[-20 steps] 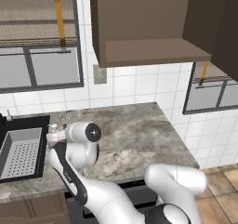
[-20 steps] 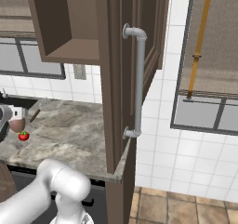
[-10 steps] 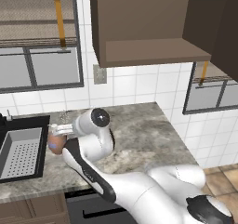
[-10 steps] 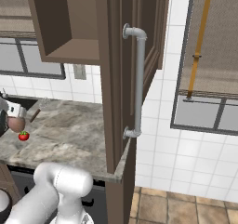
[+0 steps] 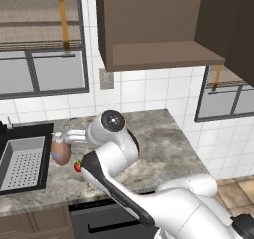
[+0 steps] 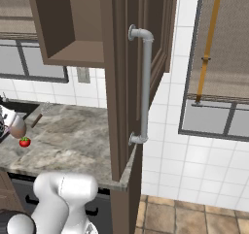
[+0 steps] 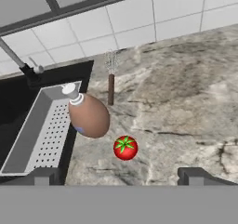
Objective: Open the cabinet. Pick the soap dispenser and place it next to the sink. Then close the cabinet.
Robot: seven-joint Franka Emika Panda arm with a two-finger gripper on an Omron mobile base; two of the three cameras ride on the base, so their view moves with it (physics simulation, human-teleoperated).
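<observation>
hand: (image 7: 119, 174) jaws stood wide apart, nothing between them; both tips sat low in the hand view, clear of everything.
tomato: (image 7: 125, 147) nearest thing ahead of the hand, just beside the bottle, apart from it.
soap dispenser: (image 7: 86, 113) stood on the table, hard against the sink rim; ahead of the hand and off to the left in the hand view. Pump top pointed straight up, so its long axis was plumb, not tilted.
sink: (image 7: 45, 119) just left of the bottle in the hand view, grey perforated insert inside.
utensil: (image 7: 111, 82) lay further back on the table, well clear.
cabinet: (image 6: 127, 82) door stood open, handle (image 6: 146, 85) up and away to the right in the right base view.
next move, my read: placement looked done; the hand must swing up toward that door to shut it.
</observation>
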